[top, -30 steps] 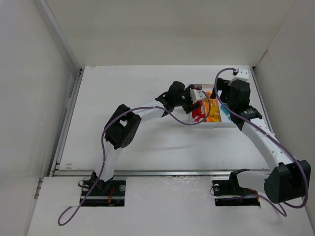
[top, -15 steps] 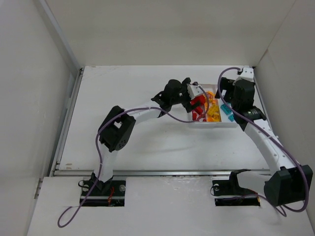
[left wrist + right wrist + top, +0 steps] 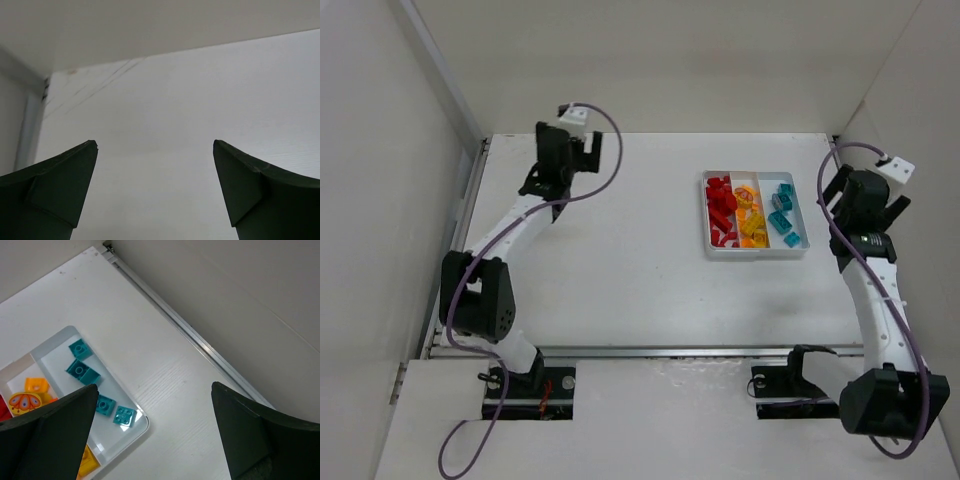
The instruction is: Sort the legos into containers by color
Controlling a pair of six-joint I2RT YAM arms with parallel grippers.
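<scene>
Left arm (image 3: 505, 228), right arm (image 3: 876, 300) are showing white links, black joints; purple cables (image 3: 618, 150) are trailing both, looping at 7 o'clock.

In the white tray (image 3: 757, 254) on a white table (image 3: 620, 250), red legos (image 3: 721, 212), orange-yellow legos (image 3: 752, 224) and teal legos (image 3: 783, 210).

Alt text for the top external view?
A white tray right of centre on a white table holds red bricks in its left compartment, orange bricks in the middle, blue bricks on the right. Both arms stand clear: left gripper near the far left corner, right gripper off the tray's right side.
</scene>
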